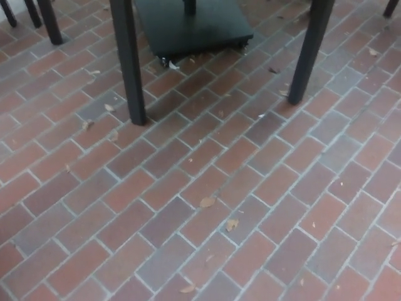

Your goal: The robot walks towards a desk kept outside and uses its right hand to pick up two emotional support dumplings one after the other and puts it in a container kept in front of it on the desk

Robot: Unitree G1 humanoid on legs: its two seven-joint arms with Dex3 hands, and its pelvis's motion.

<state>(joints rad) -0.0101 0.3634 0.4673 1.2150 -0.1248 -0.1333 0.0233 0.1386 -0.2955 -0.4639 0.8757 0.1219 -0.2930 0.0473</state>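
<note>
Robot hands unseen; blk desk legs [128, 63]

Brick paving [188, 207]; two dark desk legs [128, 63]; scattered dry leaves [207, 202].

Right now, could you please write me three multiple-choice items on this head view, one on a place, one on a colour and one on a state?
1. Where does the dark flat base sit?
A. Between the two front desk legs, at the top
B. At the bottom edge
C. Left of both legs

2. What colour are the desk legs?
A. White
B. Black
C. Yellow

3. How are the dry leaves lying?
A. Swept into one heap
B. Stacked on the base
C. Scattered singly over the brick paving

Answers: 1 A, it lies between the legs at the top; 2 B, both legs look black; 3 C, the leaves lie apart across the bricks.
</note>
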